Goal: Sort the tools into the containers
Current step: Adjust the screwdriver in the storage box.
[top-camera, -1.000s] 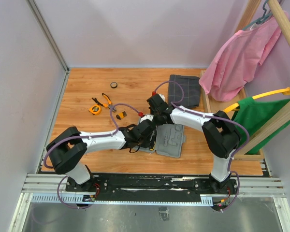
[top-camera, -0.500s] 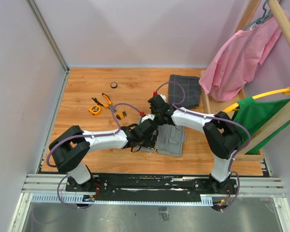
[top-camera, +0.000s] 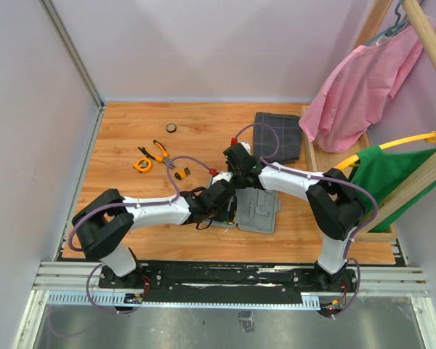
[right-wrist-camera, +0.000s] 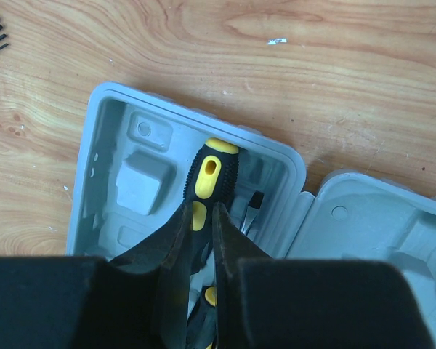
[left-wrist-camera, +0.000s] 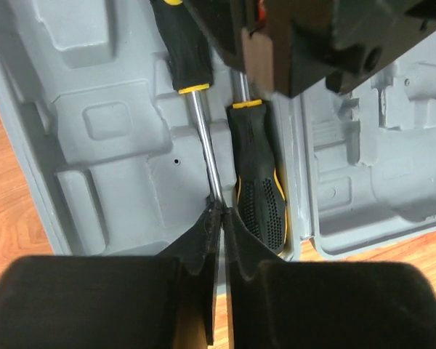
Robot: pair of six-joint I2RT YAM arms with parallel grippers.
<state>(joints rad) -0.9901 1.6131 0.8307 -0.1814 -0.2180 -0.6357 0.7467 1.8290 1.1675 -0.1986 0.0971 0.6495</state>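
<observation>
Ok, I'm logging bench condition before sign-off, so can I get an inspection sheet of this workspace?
Surface: wooden tabletop.
Job's things: grey case open, two screwdrivers inside; pliers, tape measure outside it.
Clutter: folded cloth, small dark ring.
Grippers: left gripper shut at a shaft's tip; right gripper nearly closed over a handle, hold unclear.
Cables: purple cables along both arms.
Surroundings: pink garment, green garment on the right.

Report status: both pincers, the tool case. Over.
Left pincer shut at screwdriver shaft tip. Right pincer nearly closed over screwdriver handle. Case open; pliers, tape measure on table.
</observation>
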